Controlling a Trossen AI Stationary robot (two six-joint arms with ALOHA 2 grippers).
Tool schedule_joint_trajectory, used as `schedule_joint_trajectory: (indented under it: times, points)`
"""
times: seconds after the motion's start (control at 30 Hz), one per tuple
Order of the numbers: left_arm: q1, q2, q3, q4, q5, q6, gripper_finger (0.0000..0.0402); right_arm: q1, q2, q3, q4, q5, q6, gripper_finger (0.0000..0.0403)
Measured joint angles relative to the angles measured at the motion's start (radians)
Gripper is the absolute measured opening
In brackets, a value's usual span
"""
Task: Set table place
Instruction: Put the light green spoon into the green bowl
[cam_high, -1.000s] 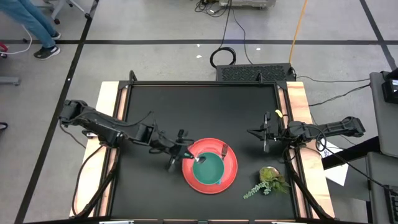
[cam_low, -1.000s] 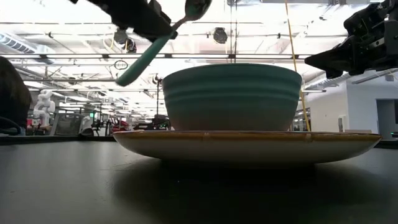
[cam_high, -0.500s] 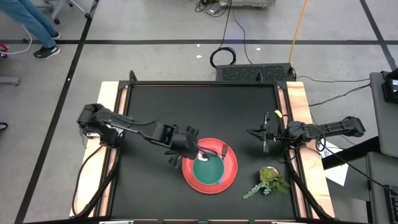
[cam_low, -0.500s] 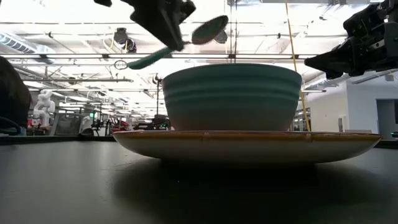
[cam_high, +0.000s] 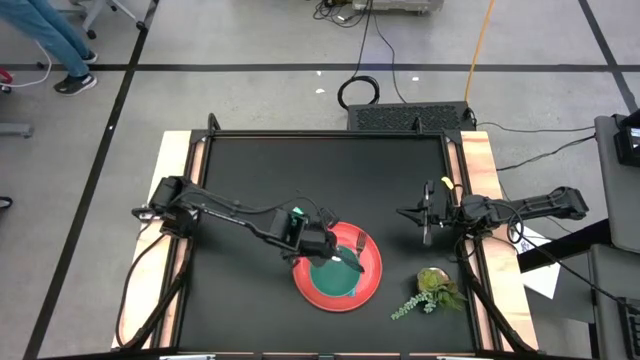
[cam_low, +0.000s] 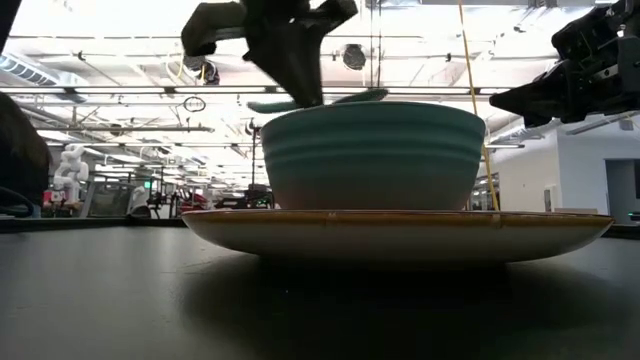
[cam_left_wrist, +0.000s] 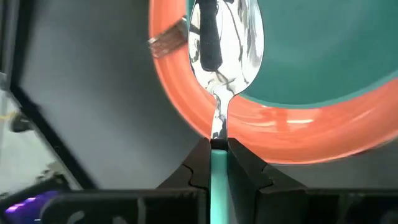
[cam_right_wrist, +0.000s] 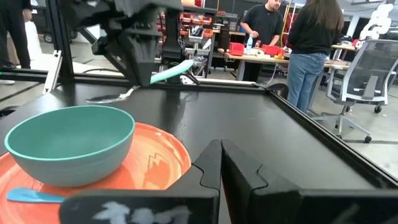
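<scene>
My left fingers (cam_left_wrist: 211, 163) pinch the spoon (cam_left_wrist: 225, 43) handle narrow, over the bowl (cam_high: 336, 272) rim. Risk: clipping it, shoving it across the plate (cam_high: 372, 268). My right fingers (cam_right_wrist: 219, 163) pressed together, idle.

Table (cam_high: 330, 180): matte black top, light wood side strips. Plate (cam_left_wrist: 180, 106): glossy red. Spoon (cam_left_wrist: 225, 37): mirror-polished metal bowl, smooth teal handle.
</scene>
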Motion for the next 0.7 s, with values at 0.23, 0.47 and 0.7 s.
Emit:
schedule_joint_trajectory:
  times: [0.23,0.47,0.7]
  points:
    - [-0.032,0.007,0.055,0.009,-0.07,0.133,0.0028,0.0,0.003,0.0,-0.001,0.0,-0.011,0.0]
    - [-0.044,0.007,0.048,0.02,-0.073,0.312,0.0028,0.0,0.003,0.0,-0.001,0.0,-0.014,0.0]
    - [-0.067,0.007,0.048,0.04,-0.058,0.51,0.0028,0.0,0.003,0.0,-0.001,0.0,-0.009,0.0]
